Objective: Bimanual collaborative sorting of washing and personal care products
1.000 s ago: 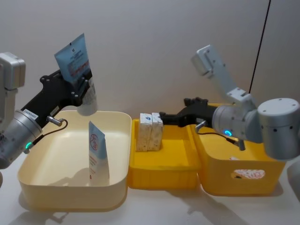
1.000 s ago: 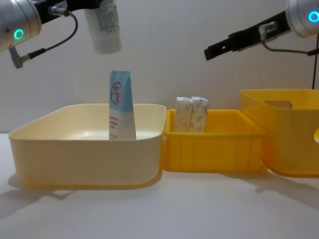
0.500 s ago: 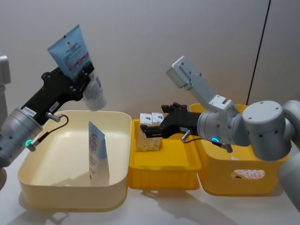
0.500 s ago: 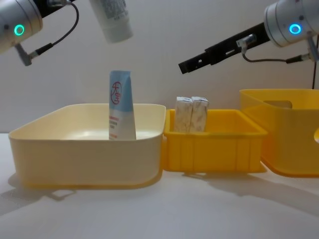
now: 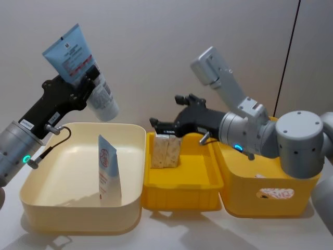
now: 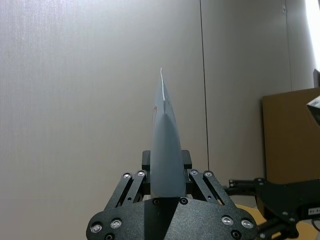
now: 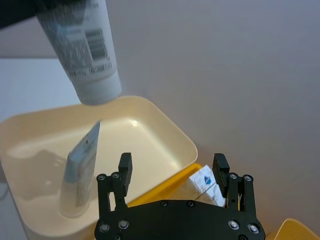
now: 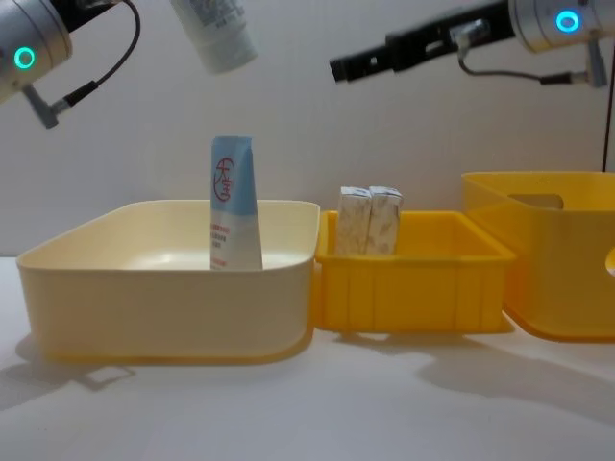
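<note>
Plain grey wall behind; white tabletop [image 8: 307, 413] carrying three bins in a row.

- Left gripper [image 5: 87, 86]: raised high above the cream bin [image 5: 31, 194], clamped across the flat faces of a light-blue tube [image 5: 73, 52]. Tube tilted, crimped end up, white cap end down, well clear of the bin.
- Right gripper [image 7: 172, 159]: fingers apart, nothing between them, hovering above the cartons [image 5: 166, 151] in the small yellow bin [image 5: 182, 191].
- Second tube [image 5: 108, 172]: upright on its cap inside the cream bin, near the side that faces the yellow bin.
- Cartons: upright, side by side and touching, at the small yellow bin's left rear.
- Large yellow bin [image 5: 239, 200]: far right; contents not visible.

Handling, as judged: tubes look light, soft-walled and smooth, so likely to bulge or slide under a hard squeeze; best taken across the flat faces, mid-body. Cartons look light, thin card, easily dented; best taken near the top across the outer sides, since the pair leaves no gap between.

Count: tubes, two. Cartons, two. Bins, three.
</note>
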{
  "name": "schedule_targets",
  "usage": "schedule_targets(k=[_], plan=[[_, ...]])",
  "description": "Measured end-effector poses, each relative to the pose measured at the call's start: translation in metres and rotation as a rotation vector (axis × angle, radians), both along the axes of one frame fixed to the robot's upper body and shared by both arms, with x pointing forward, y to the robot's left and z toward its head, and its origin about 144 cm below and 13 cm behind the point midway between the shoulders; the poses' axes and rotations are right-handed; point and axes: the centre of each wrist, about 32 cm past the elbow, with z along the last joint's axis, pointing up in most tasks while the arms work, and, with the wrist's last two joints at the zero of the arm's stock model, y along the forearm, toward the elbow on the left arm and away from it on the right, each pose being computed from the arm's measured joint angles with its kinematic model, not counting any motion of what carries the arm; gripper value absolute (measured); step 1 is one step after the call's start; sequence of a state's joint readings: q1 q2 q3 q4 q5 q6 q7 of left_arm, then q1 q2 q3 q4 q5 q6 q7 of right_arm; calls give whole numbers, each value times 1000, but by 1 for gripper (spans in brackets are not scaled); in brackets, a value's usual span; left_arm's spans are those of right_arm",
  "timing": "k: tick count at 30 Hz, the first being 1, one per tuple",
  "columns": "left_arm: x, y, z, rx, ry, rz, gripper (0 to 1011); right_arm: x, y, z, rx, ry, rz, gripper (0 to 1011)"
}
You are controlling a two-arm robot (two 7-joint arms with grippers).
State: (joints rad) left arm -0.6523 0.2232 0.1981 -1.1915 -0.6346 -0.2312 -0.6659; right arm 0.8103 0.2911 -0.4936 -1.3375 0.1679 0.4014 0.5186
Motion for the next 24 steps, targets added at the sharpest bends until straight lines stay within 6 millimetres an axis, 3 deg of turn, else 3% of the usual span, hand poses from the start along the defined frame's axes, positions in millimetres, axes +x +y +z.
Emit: schedule_targets(k=[11, 24], plan=[[2, 3, -7, -24, 10, -13, 316, -4, 5, 10, 67, -50, 51, 1001], [3, 2, -14, -29, 27, -5, 315, 3, 18, 15, 32, 14, 113, 1001]])
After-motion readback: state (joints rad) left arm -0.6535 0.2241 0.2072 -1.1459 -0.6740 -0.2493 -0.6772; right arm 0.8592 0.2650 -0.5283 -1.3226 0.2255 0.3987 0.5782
